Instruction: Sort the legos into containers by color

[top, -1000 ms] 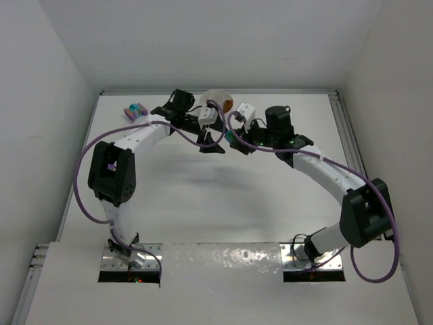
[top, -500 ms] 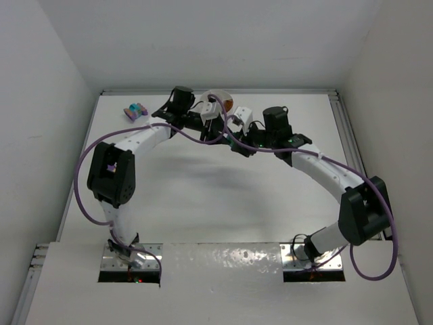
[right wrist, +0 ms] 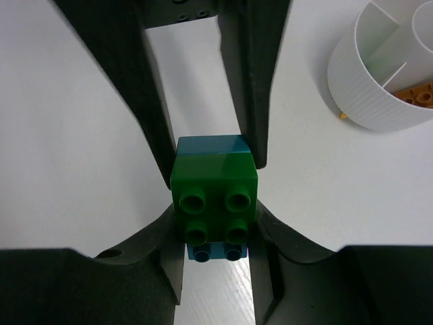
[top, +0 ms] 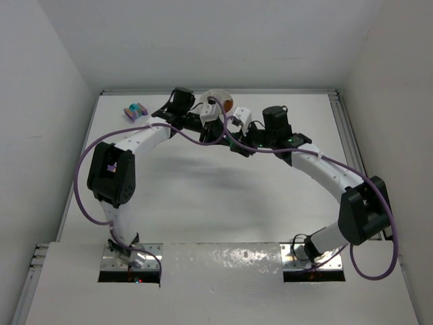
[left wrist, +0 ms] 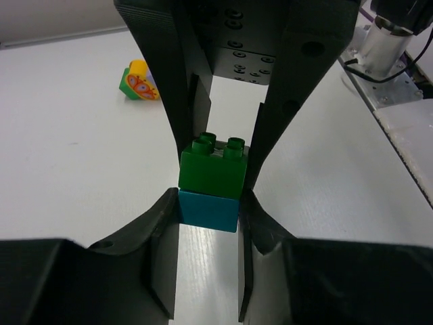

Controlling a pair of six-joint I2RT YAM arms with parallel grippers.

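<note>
White table (top: 203,196), stack (left wrist: 211,186) held between two opposed sets of jaws.
Left gripper (left wrist: 208,203) pinches the teal brick (left wrist: 208,213), right gripper (right wrist: 215,211) the green brick (right wrist: 215,179); dish (right wrist: 379,91) beyond its right jaw.

The white tabletop (top: 203,196) carries a round white dish (top: 218,95) near its far edge. A small cluster of purple, teal and pink bricks (top: 136,110) lies toward the far left corner, well apart from the dish.
</note>
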